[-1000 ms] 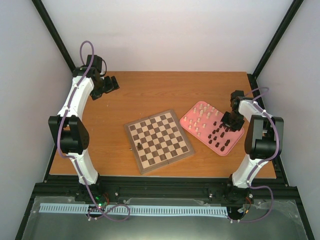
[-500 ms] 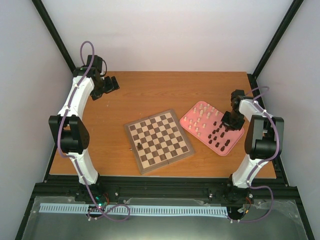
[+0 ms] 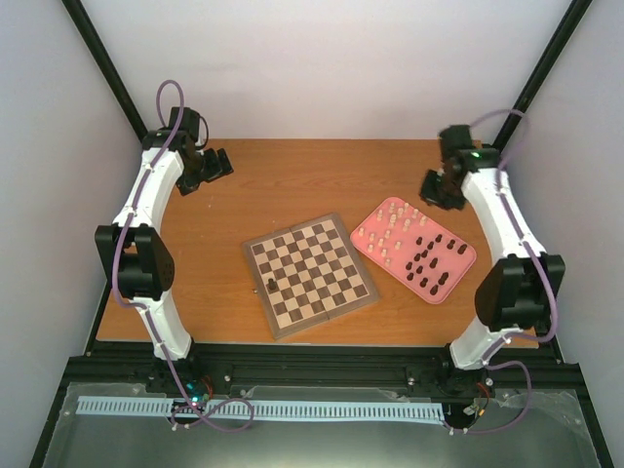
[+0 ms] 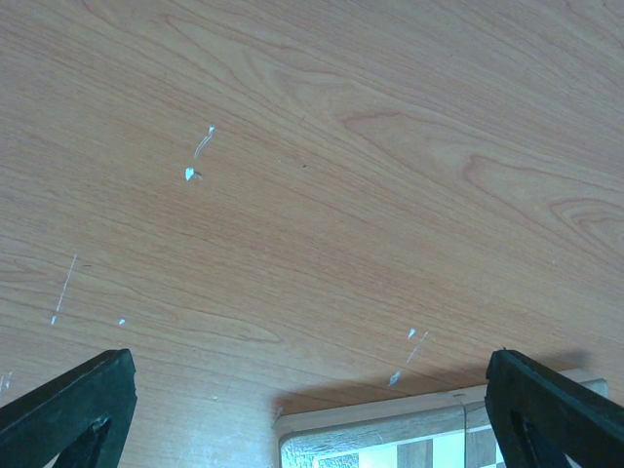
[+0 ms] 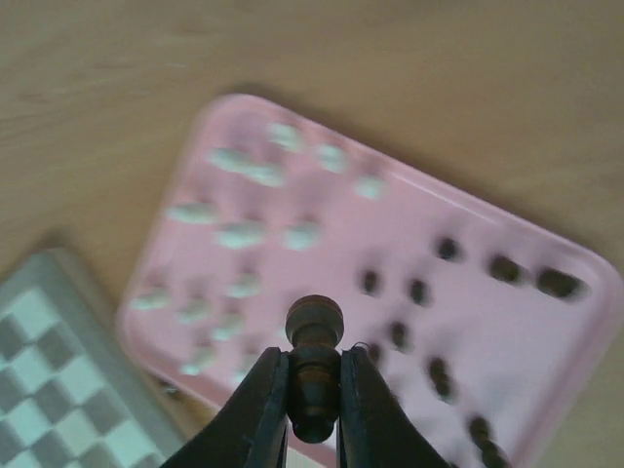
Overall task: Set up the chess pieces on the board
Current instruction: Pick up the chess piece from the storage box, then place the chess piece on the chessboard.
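Left gripper [image 3: 216,164] sits far left, jaws wide apart, holding nothing. Board [image 3: 322,323] lies mid-table with one dark piece [image 3: 270,284] near its left edge. Tray [image 3: 357,237], right of it, holds the other pieces [image 3: 421,259]. Right gripper [image 5: 312,392], beyond the tray, pinches a dark pawn [image 5: 314,336]. Carry it upright, lower it centred on its square, then release.

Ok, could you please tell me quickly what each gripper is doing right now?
Left gripper: open, empty.
Right gripper: closed on a dark brown chess piece.
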{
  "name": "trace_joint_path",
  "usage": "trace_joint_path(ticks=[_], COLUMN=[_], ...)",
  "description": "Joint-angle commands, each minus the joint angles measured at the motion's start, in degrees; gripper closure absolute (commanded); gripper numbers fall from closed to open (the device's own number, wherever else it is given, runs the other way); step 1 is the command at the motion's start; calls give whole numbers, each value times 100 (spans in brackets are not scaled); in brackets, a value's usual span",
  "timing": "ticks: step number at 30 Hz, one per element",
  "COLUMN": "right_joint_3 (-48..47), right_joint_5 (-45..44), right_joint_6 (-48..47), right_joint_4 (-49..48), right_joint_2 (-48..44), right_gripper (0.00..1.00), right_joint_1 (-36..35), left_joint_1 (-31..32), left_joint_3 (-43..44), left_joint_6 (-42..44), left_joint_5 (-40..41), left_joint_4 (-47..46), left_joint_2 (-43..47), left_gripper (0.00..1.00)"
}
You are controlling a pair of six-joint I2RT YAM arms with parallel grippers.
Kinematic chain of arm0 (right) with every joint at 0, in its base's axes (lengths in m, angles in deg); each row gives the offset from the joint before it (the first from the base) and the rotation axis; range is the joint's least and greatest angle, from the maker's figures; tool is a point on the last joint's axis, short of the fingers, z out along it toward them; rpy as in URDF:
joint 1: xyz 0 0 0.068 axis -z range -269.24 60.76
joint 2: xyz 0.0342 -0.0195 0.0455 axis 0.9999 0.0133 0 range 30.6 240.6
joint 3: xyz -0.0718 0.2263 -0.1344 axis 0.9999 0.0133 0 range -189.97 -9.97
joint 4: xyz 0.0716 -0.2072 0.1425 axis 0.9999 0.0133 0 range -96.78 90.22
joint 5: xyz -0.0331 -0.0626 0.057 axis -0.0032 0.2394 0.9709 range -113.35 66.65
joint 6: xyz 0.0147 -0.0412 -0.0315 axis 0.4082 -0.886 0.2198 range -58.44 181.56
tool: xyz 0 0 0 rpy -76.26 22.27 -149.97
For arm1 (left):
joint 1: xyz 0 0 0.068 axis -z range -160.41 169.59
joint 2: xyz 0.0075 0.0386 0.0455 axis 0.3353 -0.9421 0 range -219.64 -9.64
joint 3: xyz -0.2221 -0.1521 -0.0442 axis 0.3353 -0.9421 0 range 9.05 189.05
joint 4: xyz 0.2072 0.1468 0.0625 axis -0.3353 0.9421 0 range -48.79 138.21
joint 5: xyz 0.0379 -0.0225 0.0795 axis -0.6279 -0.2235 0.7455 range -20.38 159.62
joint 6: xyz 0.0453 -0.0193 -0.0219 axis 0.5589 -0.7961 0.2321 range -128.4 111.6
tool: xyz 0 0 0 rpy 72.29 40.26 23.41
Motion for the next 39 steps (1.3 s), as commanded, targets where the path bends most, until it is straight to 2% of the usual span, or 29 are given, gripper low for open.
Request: trace_joint_path(ticks=[1,5,11,19,30,39], right_joint_3=[-1060,-2348,-3912,-5464,-5336,-5273], right_joint_5=[-18,138,525,999,633,799], right_joint_6=[69,104,-121,-627,-1000,-1093], right_joint_4=[297,417,793,1598,1954,1856], right_joint_2=[795,1867,3180,4435,4599,4767], right_gripper=[97,97,97,97,97,97], right_joint_1=[-1400,-2518,-3602,-4438,-5302,-5522], left_joint_1=[20,22,16,20,19,22], left_joint_3=[312,215,-149,-580,-764,-854], left_joint_6=[25,32,50,29,-53,-64], left_joint_5=[-106,-25,163,235,237,220], left_joint_4=[170,155,115,65,-1,-41], left_joint_2=[186,413,849,1271,1446,1549], left_gripper=[0,0,0,0,0,0])
